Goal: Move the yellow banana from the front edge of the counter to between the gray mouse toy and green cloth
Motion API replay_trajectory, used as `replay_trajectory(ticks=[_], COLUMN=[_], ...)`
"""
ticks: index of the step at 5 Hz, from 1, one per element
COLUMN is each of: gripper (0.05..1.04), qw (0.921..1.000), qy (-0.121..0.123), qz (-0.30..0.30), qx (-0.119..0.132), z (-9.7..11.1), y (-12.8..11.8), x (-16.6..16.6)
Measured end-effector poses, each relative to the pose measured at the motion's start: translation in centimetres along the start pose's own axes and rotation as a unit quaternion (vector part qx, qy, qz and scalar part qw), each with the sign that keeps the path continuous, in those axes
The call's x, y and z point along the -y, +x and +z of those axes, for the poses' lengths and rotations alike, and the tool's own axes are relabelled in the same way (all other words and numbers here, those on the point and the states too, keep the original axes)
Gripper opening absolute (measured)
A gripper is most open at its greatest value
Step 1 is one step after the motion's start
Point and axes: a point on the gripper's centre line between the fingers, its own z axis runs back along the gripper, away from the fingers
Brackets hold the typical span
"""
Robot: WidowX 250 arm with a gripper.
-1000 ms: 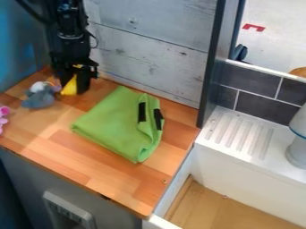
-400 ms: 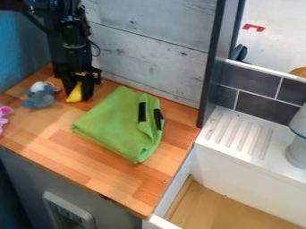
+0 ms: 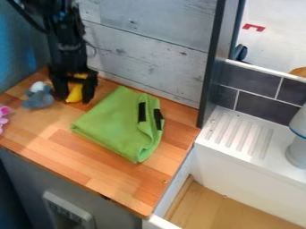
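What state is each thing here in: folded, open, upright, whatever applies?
Black gripper: open, pointing down.
Yellow thing: between the gripper's fingers, partly hidden; whether it is gripped, I can't tell.
Green cloth: folded, lying on the wooden counter.
Grey toy: resting on the counter, left of the gripper in the picture.
Whitish container: upright, cut off by the edge.

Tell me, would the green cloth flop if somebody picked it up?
Probably floppy: the green cloth lies folded in soft layers, with a loose, wavy edge by its black strips. It looks thin, so it's likely light for its size. Lying flat like that, it probably wouldn't roll.
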Motion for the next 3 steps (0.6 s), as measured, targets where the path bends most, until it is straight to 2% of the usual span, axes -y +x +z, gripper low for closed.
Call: replay_trajectory(ticks=[1, 2, 3], gripper=[1.005, 1.001, 1.001], qw=[0.9973, 0.9939, 0.9890], qy=[0.006, 0.013, 0.015], qz=[-0.014, -0.080, -0.138], qx=[0.071, 0.074, 0.053], z=[4.7, 6.1, 6.9], y=[-0.7, -3.2, -5.8], x=[0.4, 2.2, 7.5])
